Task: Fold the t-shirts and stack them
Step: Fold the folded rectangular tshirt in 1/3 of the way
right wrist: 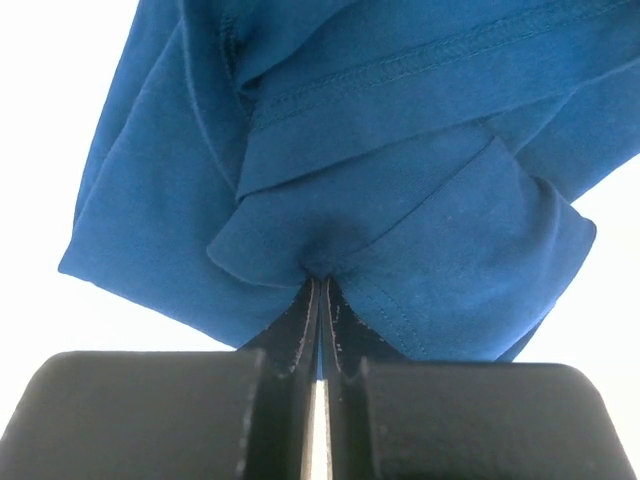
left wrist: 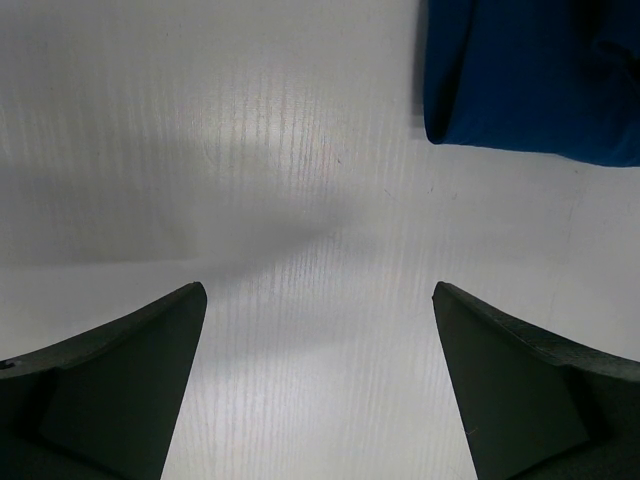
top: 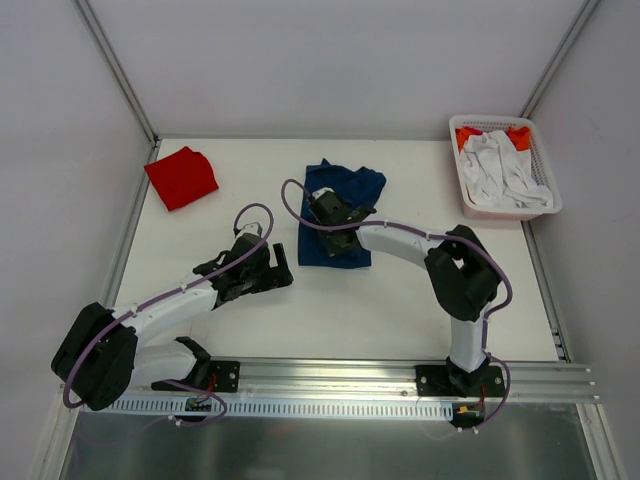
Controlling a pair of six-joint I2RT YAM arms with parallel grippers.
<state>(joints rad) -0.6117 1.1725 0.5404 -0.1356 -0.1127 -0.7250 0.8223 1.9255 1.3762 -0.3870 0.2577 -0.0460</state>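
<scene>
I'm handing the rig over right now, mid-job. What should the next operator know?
right gripper: shut, pinching a fold of the navy blue t-shirt at mid-table.
left gripper: open and empty, over bare table just left of that shirt.
red t-shirt: lies near the far-left corner, apart from the blue one, and looks folded.
Done: the red one, apparently.
Left: the blue one is bunched and only partly folded. Finish it, then stack the two.
white basket: far right, holds other cloth.
</scene>
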